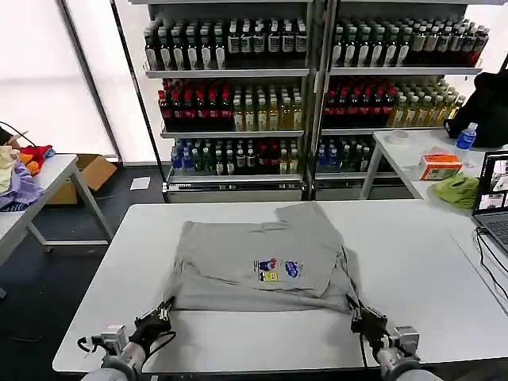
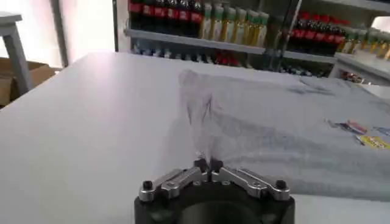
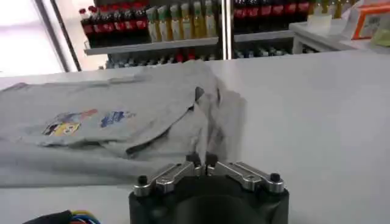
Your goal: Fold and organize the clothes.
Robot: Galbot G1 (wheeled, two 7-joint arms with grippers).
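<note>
Chest print (image 1: 278,269) too small to read.

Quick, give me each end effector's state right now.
Left end effector: shut on the shirt, at its near left corner.
Right end effector: shut on the shirt, at its near right corner.

Light grey shirt (image 1: 258,258), multicoloured chest print (image 1: 279,269)
</note>
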